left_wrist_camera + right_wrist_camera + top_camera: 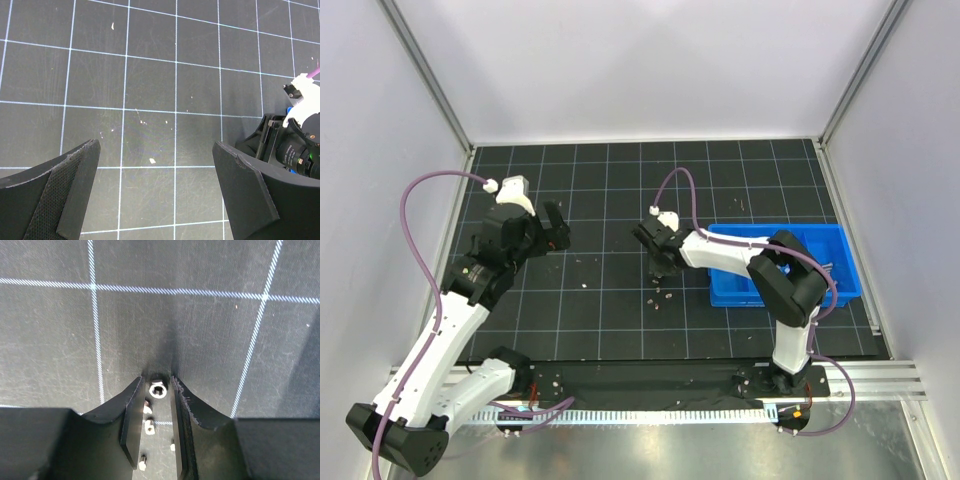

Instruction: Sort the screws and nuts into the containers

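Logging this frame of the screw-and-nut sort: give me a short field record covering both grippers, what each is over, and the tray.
left gripper: wide open, empty, above the grid mat
right gripper: down at the mat, jaws slightly apart
nut: between the right gripper's jaws, a small gap on each side
loose pieces: several small ones, on the mat outside those jaws, just in front of the gripper
blue tray: right of the right gripper, partly hidden by the right arm

Colours you can see
The mat [600,200] is black with white grid lines. The tray [832,240] is bright blue. The nut [157,389] is shiny silver.
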You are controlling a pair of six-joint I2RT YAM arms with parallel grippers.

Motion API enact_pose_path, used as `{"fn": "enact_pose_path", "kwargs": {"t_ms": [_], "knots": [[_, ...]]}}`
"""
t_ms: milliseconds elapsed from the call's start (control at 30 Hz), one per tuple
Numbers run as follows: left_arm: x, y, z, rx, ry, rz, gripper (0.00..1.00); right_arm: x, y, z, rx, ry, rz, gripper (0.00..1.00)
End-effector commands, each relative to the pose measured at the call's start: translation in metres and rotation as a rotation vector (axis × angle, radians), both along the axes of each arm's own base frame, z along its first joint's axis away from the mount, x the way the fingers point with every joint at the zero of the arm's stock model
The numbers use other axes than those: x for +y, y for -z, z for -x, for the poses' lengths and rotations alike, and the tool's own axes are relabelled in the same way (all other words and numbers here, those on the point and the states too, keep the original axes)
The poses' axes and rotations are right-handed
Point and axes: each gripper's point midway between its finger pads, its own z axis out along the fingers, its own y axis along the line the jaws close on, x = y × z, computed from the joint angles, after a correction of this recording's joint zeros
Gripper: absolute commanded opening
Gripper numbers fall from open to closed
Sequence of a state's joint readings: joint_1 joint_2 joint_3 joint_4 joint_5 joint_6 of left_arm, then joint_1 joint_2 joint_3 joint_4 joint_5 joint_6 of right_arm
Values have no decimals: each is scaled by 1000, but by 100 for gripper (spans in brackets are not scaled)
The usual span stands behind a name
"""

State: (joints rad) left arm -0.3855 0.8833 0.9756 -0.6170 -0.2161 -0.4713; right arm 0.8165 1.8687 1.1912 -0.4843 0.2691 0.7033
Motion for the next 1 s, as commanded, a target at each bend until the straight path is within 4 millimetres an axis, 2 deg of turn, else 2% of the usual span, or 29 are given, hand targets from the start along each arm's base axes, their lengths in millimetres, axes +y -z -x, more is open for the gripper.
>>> {"fn": "enact_pose_path", "kwargs": {"t_ms": [0, 267, 333, 467, 633, 767, 833, 967], "knots": [[-3, -9, -6, -39, 3, 26, 100, -39, 27, 39, 137, 6, 160, 35], [-3, -8, -5, -38, 3, 25, 100, -35, 33, 38, 140, -11, 150, 33], [-3, -8, -6, -36, 0, 24, 100, -33, 36, 39, 150, -16, 146, 29], [-3, -7, -6, -35, 1, 25, 100, -32, 39, 39, 156, -23, 148, 14], [-4, -7, -6, -34, 4, 27, 100, -33, 33, 37, 142, -21, 151, 9], [-4, -9, -6, -38, 2, 28, 100, -28, 11, 26, 99, -10, 126, 7], [-3, -8, -5, -39, 2, 28, 100, -24, -6, 15, 56, -7, 101, 7], [-4, -9, -5, -41, 4, 30, 100, -30, -39, -6, -6, 9, 102, 7]]}}
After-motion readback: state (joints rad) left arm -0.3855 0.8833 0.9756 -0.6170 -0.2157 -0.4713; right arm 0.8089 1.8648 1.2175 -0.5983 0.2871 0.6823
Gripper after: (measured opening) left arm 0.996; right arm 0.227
